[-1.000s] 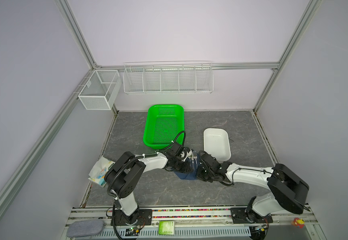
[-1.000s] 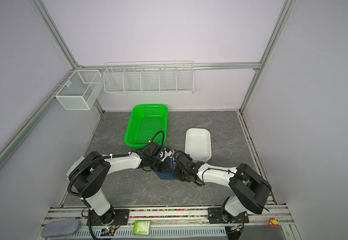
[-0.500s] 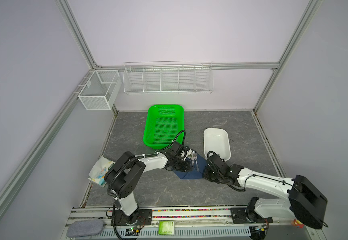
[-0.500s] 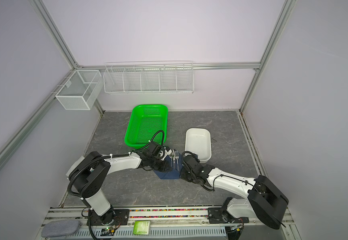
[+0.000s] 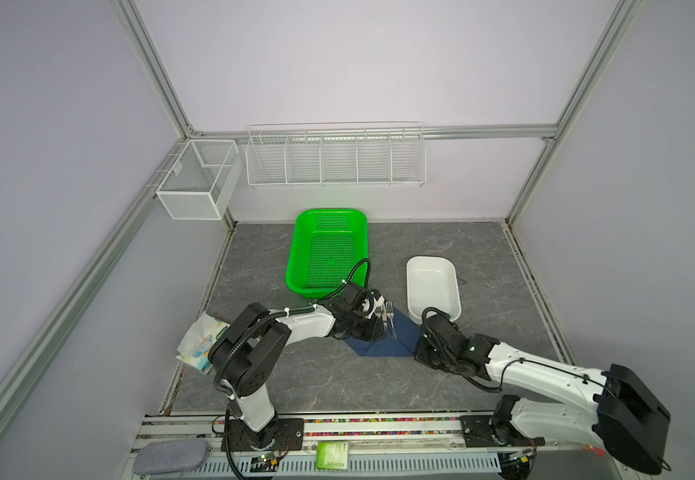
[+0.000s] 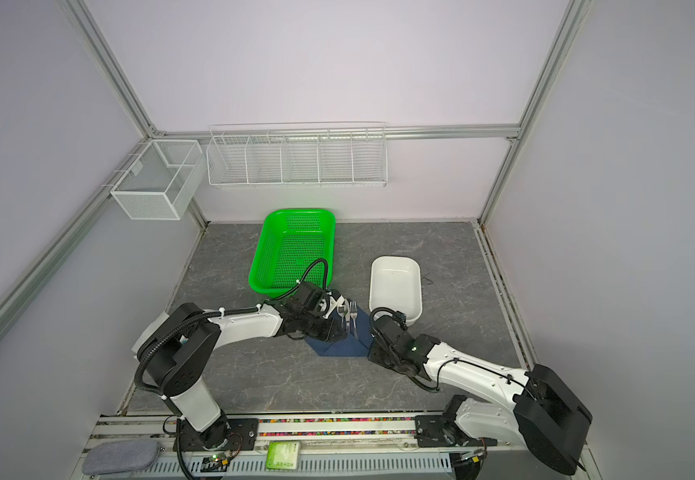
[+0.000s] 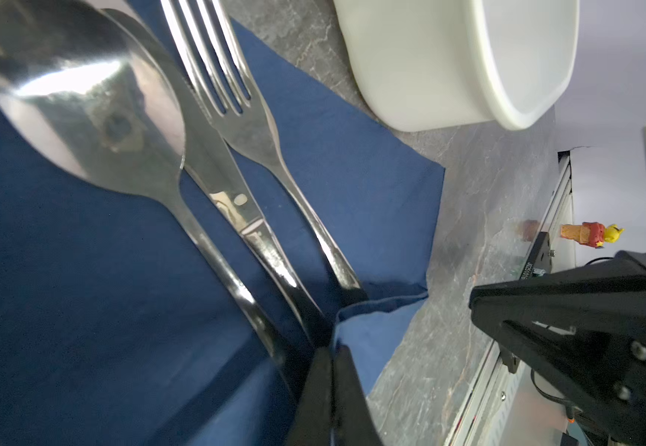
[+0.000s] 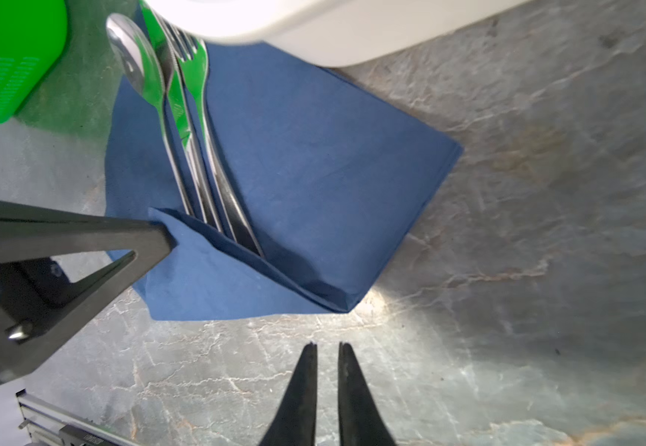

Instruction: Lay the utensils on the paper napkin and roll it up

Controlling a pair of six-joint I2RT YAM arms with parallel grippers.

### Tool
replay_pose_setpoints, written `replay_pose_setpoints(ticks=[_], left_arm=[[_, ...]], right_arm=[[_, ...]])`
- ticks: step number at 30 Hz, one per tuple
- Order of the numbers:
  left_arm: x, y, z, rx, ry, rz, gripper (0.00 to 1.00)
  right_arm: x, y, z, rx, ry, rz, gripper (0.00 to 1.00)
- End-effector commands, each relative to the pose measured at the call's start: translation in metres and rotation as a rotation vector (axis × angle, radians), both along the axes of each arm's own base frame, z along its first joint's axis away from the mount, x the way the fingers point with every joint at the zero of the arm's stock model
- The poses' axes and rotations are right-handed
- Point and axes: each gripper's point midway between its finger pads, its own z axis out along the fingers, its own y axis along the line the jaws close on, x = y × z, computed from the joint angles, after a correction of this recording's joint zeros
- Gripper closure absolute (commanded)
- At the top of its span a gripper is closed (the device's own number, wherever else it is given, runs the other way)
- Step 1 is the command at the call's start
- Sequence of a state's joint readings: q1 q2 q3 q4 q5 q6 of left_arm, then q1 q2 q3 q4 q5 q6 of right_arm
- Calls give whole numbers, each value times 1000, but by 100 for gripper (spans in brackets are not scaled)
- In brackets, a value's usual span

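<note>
Dark navy blue square paper napkin (image 8: pixel 313 173) lies on grey marbled table (image 8: pixel 507 270). One corner is folded up over the handles of three shiny silver metal utensils (image 8: pixel 201 185): spoon (image 7: pixel 82 96), knife (image 7: pixel 221 185), fork (image 7: pixel 248 135), side by side. Left tool (image 8: pixel 165 235) is pressed together, pinching that flap. Right tool (image 8: pixel 327 345) is barely spread and empty, just short of the napkin's edge. Both arms stretch low over the table, wrists flanking the napkin.
</note>
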State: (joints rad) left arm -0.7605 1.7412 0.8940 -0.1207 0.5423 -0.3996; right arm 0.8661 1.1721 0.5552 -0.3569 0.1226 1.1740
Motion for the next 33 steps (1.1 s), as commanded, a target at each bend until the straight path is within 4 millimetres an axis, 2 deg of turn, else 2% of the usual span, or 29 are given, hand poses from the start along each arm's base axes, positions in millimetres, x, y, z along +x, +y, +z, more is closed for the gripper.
replay_pose_setpoints(ticks=[1,7,12,19,22,30,33], left_arm=[[2,-3,-2,-2,-10,-3,100],[3,-5,-2,3,-8,-14,100],[5,-3,-3,27,-18,-13,100],[9,-4,-2,29,-28,-1,100],[9,-4,-4,38,-23,-10,100],[10,-6,-6,40,-17,-11,100],[10,-6,-7,38,-15,-12,100]], right_arm=[[0,-13,-7,-48,7,-46,85],[11,-21,4,-71,-104,-43,81],[8,-18,7,-65,-76,-11,80],[4,2,-7,48,-6,1,80],[7,12,-8,104,-2,9,74],[11,5,-17,141,33,-49,70],[20,5,-11,168,12,-53,72]])
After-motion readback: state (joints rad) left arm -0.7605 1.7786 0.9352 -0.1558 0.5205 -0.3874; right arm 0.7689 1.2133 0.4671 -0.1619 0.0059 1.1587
